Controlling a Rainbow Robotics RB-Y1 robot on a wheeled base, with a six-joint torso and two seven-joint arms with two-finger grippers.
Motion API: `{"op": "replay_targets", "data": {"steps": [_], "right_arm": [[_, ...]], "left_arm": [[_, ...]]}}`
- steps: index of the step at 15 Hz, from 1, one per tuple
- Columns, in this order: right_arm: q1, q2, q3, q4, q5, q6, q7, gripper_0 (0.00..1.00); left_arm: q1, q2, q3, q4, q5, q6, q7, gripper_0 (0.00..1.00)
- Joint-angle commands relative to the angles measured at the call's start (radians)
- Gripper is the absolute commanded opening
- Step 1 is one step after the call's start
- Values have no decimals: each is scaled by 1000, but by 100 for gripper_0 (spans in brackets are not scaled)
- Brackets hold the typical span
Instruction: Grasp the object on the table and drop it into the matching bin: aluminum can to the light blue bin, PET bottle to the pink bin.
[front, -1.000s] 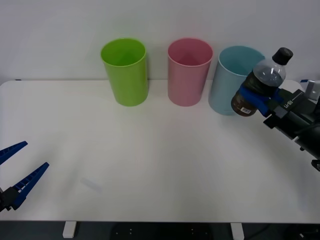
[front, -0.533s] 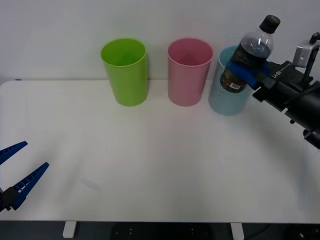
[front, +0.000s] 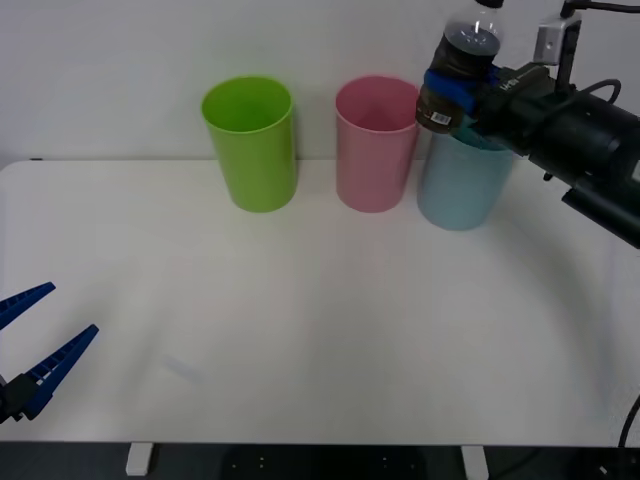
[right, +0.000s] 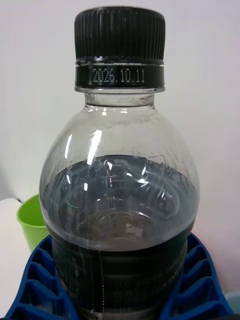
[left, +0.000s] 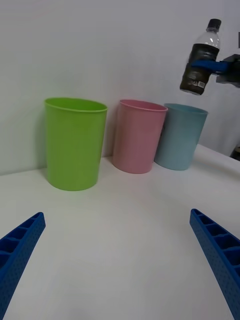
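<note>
The PET bottle (front: 458, 62), clear with dark contents, a black cap and a dark label, hangs upright in the air with my right gripper (front: 452, 90) shut on its lower body. In the front view it sits over the near-left rim of the light blue bin (front: 460, 190), just right of the pink bin (front: 377, 150). The right wrist view shows the bottle (right: 120, 190) close up between the blue fingers (right: 35, 285). From the left wrist view the bottle (left: 200, 60) floats above the light blue bin (left: 181, 135), beside the pink bin (left: 138, 137). My left gripper (front: 35, 345) is open well above the table's near left.
A lime green bin (front: 250, 145) stands left of the pink one, also visible as the green bin (left: 75, 145) in the left wrist view. All three bins line the far edge of the white table (front: 320, 300), against a white wall.
My right gripper has lifted the bottle up and to the left, from beside the light blue bin's right side to above its left rim. The left arm has stayed put.
</note>
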Motion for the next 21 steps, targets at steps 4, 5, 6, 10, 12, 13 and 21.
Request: {"op": "replay_targets", "data": {"steps": [4,5,6,10,12,13,21], "right_arm": [[-215,106,0,271,94,6,9,0],[-244,121,0,308,100,17,14,0],[-270,139,0,339,113,37,18,0],[-300,198,0,380,179,130,40,0],[-307,224,0,385,208,166,54,0],[-307,231,0,386,212,181,58,0],[-307,242,0,386,222,201,80,100]], "left_arm": [[0,0,0,0,0,0,0,100],[0,0,0,0,0,0,0,100],[0,0,0,0,0,0,0,100],[0,0,0,0,0,0,0,100],[0,0,0,0,0,0,0,100],[0,0,0,0,0,0,0,100],[0,0,0,0,0,0,0,100]]}}
